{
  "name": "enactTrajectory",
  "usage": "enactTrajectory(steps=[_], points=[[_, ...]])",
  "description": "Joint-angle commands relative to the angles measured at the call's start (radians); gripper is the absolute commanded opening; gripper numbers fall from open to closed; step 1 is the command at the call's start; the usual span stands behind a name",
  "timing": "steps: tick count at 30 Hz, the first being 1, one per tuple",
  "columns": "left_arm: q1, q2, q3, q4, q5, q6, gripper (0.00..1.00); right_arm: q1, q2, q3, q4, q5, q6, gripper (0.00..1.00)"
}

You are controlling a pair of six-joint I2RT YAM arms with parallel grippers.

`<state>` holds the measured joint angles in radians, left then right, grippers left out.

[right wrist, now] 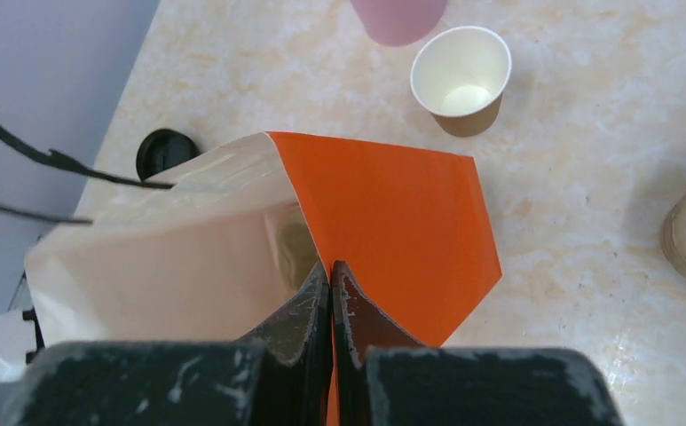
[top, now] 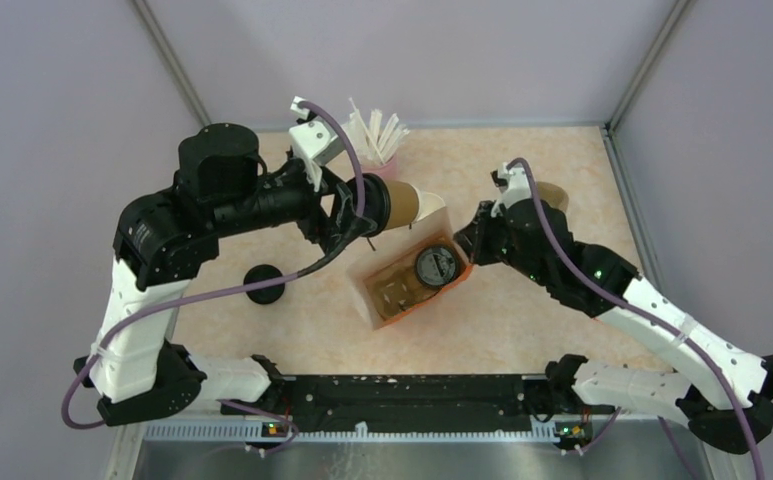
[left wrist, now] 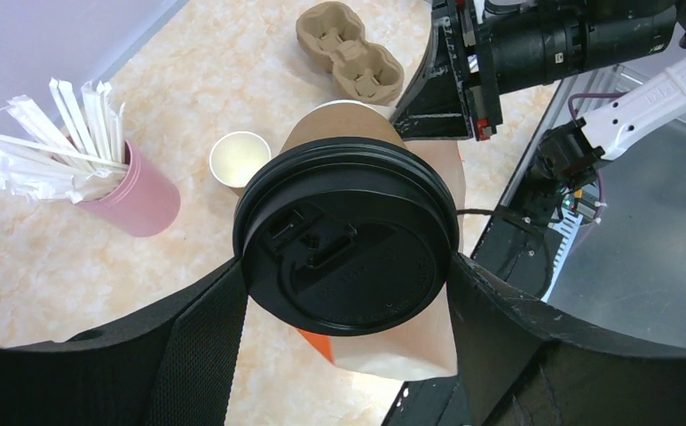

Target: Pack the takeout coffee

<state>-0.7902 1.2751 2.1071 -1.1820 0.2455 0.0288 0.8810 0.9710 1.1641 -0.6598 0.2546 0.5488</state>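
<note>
The light is bright and even, and it seems to come from above. The tabletop (top: 522, 320) looks pale and clear, with only soft, faint shadows on it. In the left wrist view the black top of the lidded cup (left wrist: 348, 248) has a soft shine along its rim. The left tool (left wrist: 343, 284) has very dark fingers (left wrist: 188, 355). Straight lines bend near the edges there. In the right wrist view the pale inside of the bag (right wrist: 170, 266) shines with glare.

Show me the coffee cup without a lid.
The open cup on the table by the pink straw holder; the held cup and the bagged cup are lidded.
</note>
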Motion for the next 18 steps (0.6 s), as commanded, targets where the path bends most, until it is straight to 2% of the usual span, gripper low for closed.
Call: enactTrajectory(steps=[1, 5, 9, 13, 18], points=[[-0.003, 0.01, 0.047, 0.008, -0.025, 0.013, 0.62, 0.025, -0.024, -0.061, 0.205, 0.152, 0.087, 0.0], [-0.003, 0.035, 0.091, -0.016, -0.009, 0.023, 0.61, 0.041, -0.052, -0.186, 0.368, 0.172, 0.129, 0.0], [-0.003, 0.043, 0.079, -0.021, 0.053, 0.026, 0.58, 0.042, -0.049, -0.222, 0.326, 0.203, 0.149, 0.0], [-0.005, 0.02, -0.012, -0.003, 0.134, -0.006, 0.56, 0.042, -0.096, -0.275, 0.352, 0.192, 0.125, 0.0], [-0.019, 0.021, -0.018, -0.013, 0.144, -0.011, 0.55, 0.041, -0.088, -0.266, 0.307, 0.162, 0.099, 0.0]])
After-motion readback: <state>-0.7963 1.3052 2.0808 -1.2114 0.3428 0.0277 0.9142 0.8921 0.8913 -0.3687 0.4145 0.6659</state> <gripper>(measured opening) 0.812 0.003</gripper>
